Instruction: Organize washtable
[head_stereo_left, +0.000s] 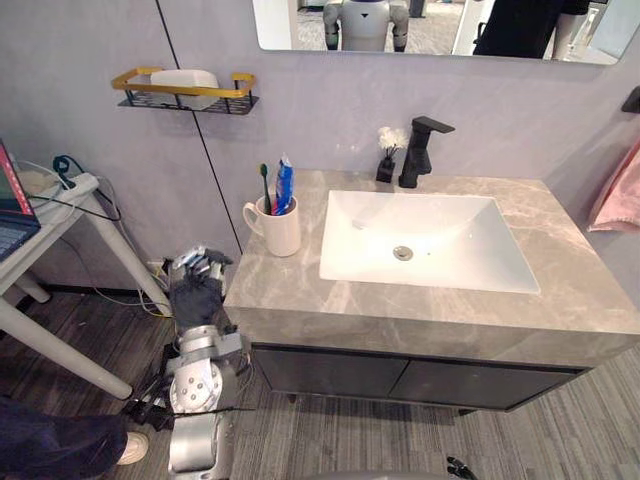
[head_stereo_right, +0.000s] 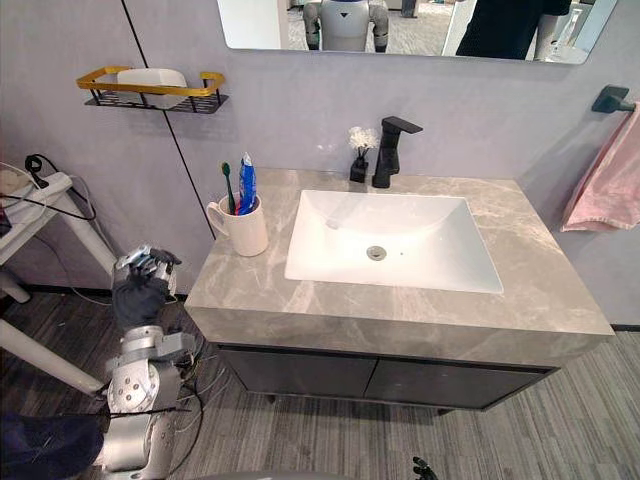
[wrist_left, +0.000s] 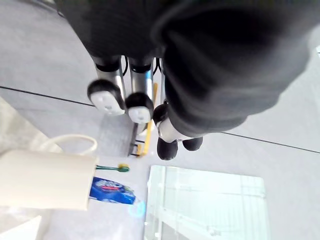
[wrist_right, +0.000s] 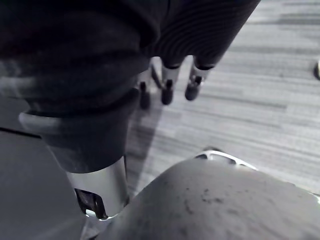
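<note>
Washtable (head_stereo_left: 300, 295): grey stone top, nothing loose on it that I can make out. White mug (head_stereo_left: 281, 229) stands on the left part of the top, near the back, just beside the sink (head_stereo_left: 345, 255), handle turned away from the basin. A green toothbrush (head_stereo_left: 265, 186) and a blue toothpaste tube (head_stereo_left: 284, 186) stand upright inside it. Black faucet (head_stereo_left: 418, 151) is behind the basin, with a small dark vase (head_stereo_left: 386, 166) of white flowers touching or just beside it on its left. Basin is bare apart from the drain. A gold-railed wall shelf (head_stereo_left: 232, 88) well left of the mug and above it carries a white block, likely soap. Pink towel (head_stereo_left: 615, 195) hangs at the far right. Judgement: the tidying looks mostly done, with brush and paste housed in the mug; what is left, if anything, is small, perhaps shifting the mug or squaring things up, and I cannot tell which from here. Left hand (head_stereo_left: 197, 290) is raised just off the top's left edge, about level with it and near the mug, touching nothing; fingers (wrist_left: 106, 95) are mostly curled in, thumb apart, hand empty, and its wrist view looks toward the mug. Right hand (wrist_right: 193, 82) hangs low over the wood-grain floor (wrist_right: 260, 100), fingers straight, pointing down, holding nothing.
</note>
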